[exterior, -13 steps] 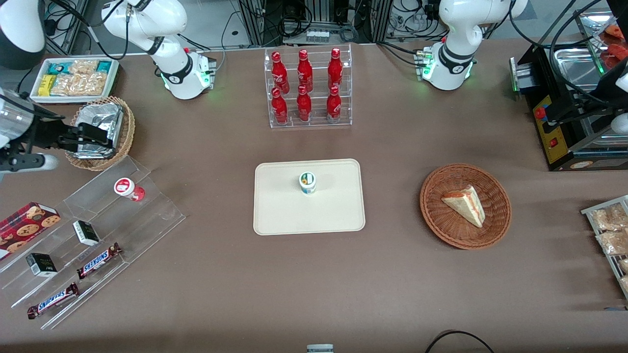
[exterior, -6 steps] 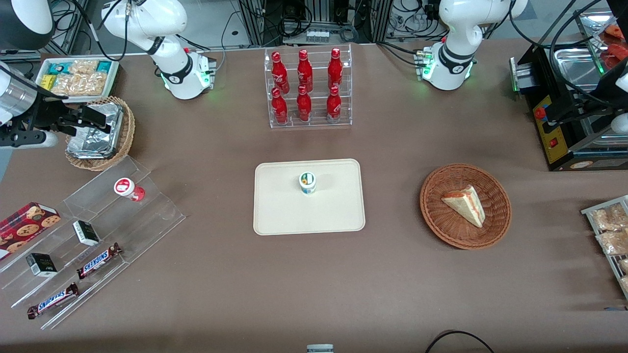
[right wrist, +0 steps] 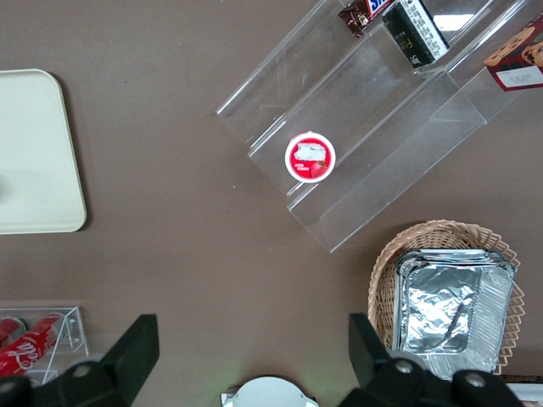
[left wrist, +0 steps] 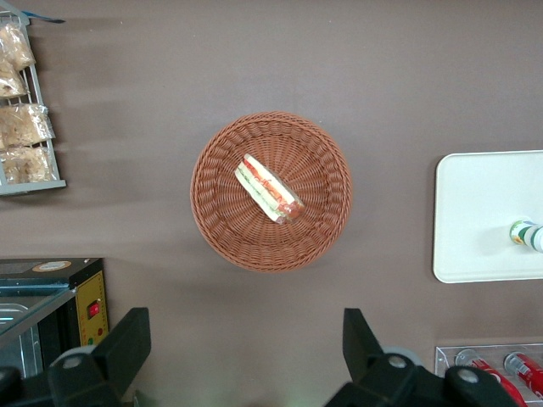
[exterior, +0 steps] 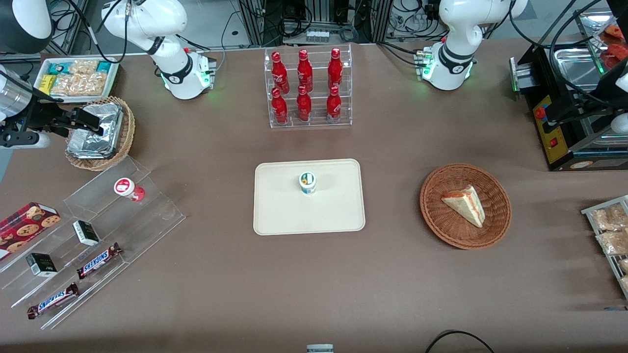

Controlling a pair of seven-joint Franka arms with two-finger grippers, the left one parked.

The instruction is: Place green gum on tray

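Observation:
The green gum (exterior: 307, 182), a small white bottle with a green-rimmed lid, stands upright on the cream tray (exterior: 279, 215), a little farther from the front camera than the tray's middle. The left wrist view shows the gum (left wrist: 528, 235) on the tray (left wrist: 475, 246) too. My gripper (exterior: 91, 122) hangs open and holds nothing, high above the foil tray in the wicker basket (exterior: 98, 132), toward the working arm's end of the table and well away from the gum. In the right wrist view the gripper (right wrist: 252, 339) has its fingers wide apart, and only an edge of the tray (right wrist: 34, 170) shows.
A red-lidded bottle (exterior: 128, 189) stands on a clear stepped stand (right wrist: 382, 127) with candy bars and small boxes. A rack of red bottles (exterior: 306, 88) stands farther from the front camera than the tray. A wicker basket with a sandwich (exterior: 465, 206) lies toward the parked arm.
My open gripper has drawn back over the foil tray, away from the front camera and a little toward the working arm's end. The gum and the tray have not moved.

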